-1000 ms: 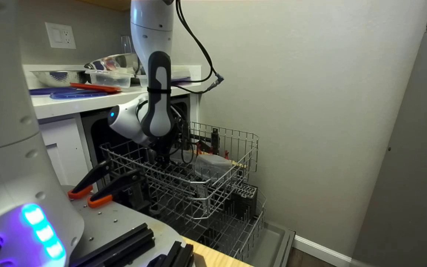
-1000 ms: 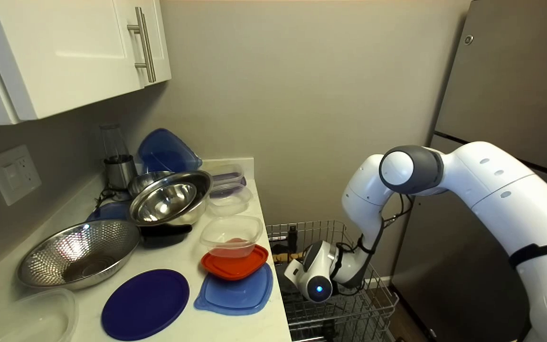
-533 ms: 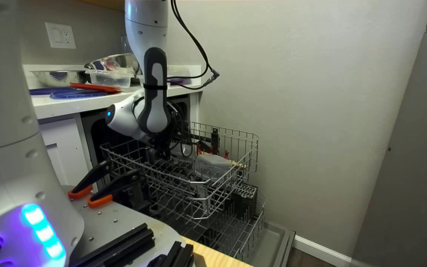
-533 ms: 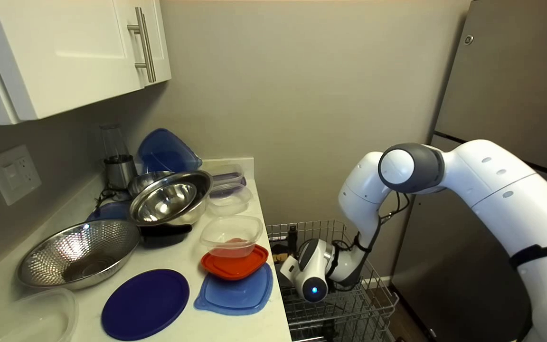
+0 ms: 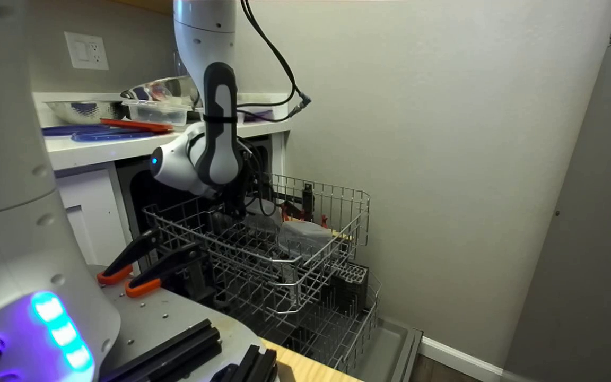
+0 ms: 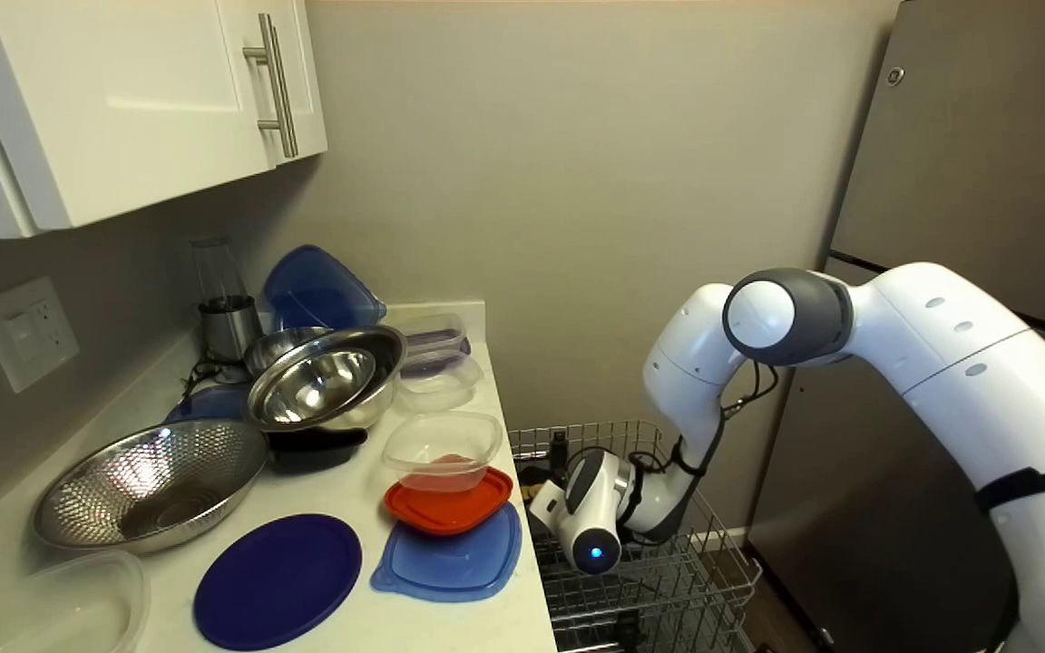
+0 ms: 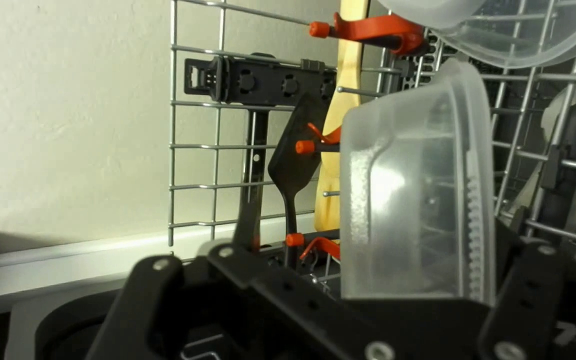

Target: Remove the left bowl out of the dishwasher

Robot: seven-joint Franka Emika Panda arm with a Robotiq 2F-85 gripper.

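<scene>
Dishwasher (image 5: 390, 342): door lowered, wire racks drawn out. Left bowl (image 7: 413, 200): pale, translucent, lay in the upper rack (image 5: 284, 260), rim toward the right of the wrist view, base toward the left. Gripper (image 5: 235, 212): black, sited low over the inner end of the same rack; in an exterior view the bowl lay just to the right of it. In the wrist view the bowl stood above the gripper, between the flared bars of its linkage, the near end meeting the dark parts in outline; contact could not be told. The tips stood wide apart, not clamped on the bowl. Beyond the bowl, farther from the gripper: a clear container (image 7: 518, 35). Beside the bowl: a wooden utensil (image 7: 329, 180), a black spatula (image 7: 288, 165). On the counter (image 6: 414, 626), well apart from the gripper: a perforated steel colander (image 6: 178, 494), steel bowls (image 6: 323, 381), a red lid (image 6: 468, 508), a pale-blue lid (image 6: 450, 567), a round dark-blue lid (image 6: 278, 580)
</scene>
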